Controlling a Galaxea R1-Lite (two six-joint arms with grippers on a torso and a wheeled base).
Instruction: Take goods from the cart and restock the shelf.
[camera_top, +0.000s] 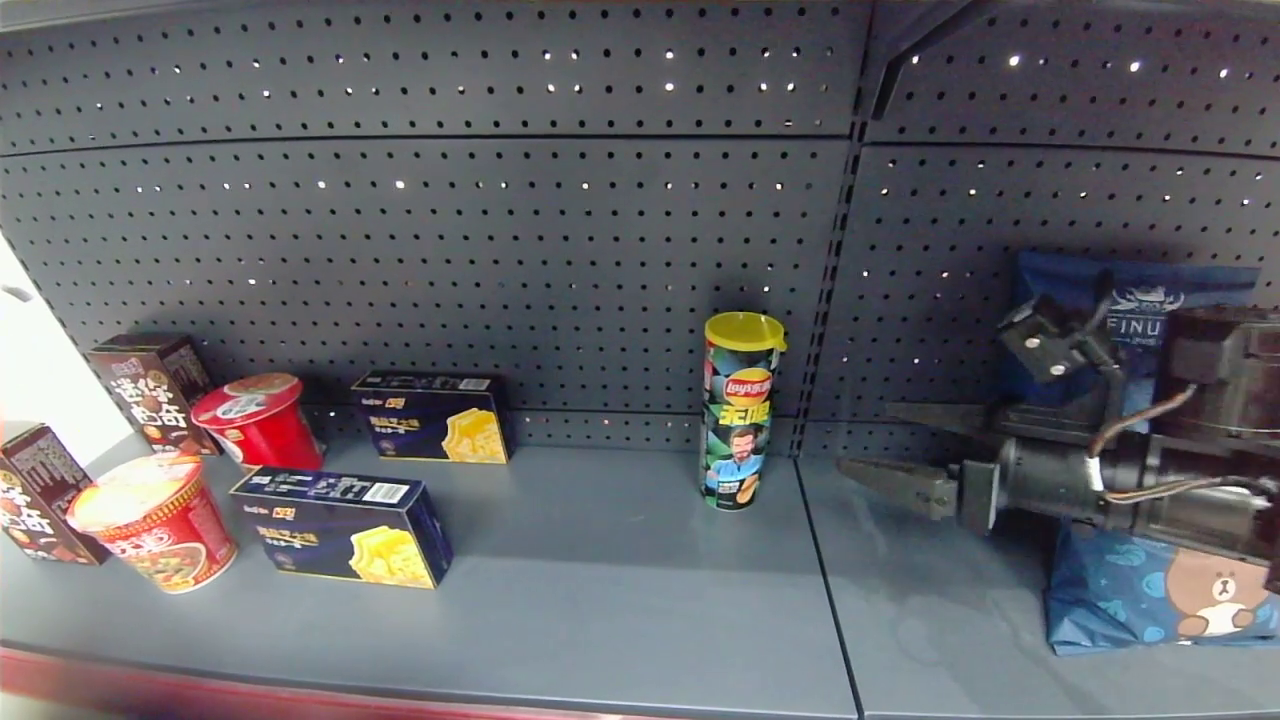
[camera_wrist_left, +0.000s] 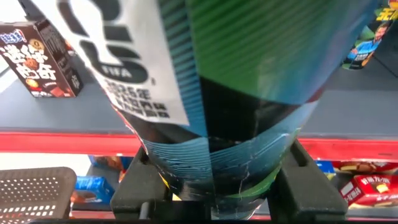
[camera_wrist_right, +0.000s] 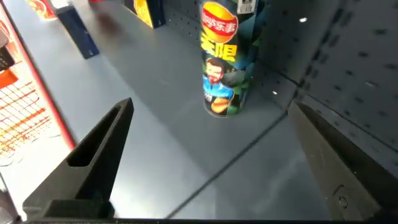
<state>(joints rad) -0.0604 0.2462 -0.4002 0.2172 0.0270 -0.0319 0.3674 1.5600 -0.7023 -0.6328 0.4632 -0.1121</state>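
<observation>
The left end effector (camera_wrist_left: 217, 190) is clenched around a can (camera_wrist_left: 249, 74) printed in green, teal and black with a white label panel, held out before the shelf (camera_top: 620, 600) and its red front edge. A second can (camera_top: 742, 410), yellow-lidded, stands upright on the shelf near the back panel. The right end effector (camera_top: 868, 438) hangs released and empty just beside it.
</observation>
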